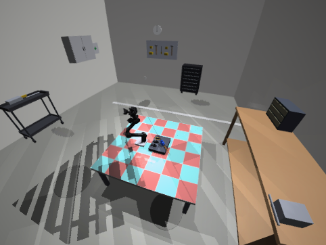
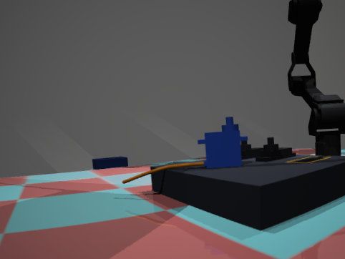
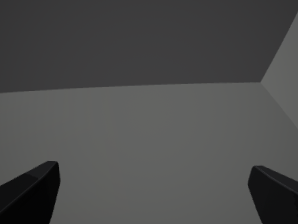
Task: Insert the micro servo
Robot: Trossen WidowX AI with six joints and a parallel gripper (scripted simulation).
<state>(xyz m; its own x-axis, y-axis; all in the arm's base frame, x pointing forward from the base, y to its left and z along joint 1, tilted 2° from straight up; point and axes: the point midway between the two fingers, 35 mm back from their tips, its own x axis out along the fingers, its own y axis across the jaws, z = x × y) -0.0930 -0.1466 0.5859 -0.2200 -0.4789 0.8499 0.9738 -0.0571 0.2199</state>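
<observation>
The blue micro servo [image 1: 162, 143] [image 2: 223, 149] stands upright on top of the robot's dark deck [image 1: 158, 150] [image 2: 250, 177], output shaft up and mounting ears well above the deck. Its orange cable [image 2: 166, 167] reaches out past the deck's edge. The marked pocket [image 2: 302, 162] has a yellow outline and looks empty; it is apart from the servo. My gripper [image 1: 125, 111] [image 3: 158, 175] is open with nothing between its fingers. It is raised high, away from the deck, facing the room's walls in the wrist view. It is outside the frame in the exterior view.
Black servo-like parts [image 2: 273, 154] [image 1: 154, 145] stand on the deck beside the pocket. My arm's base [image 1: 143, 137] is just left of the deck in the top view, with a white plate [image 1: 140, 143] beside it. A dark blue box [image 2: 110, 162] shows beyond the table.
</observation>
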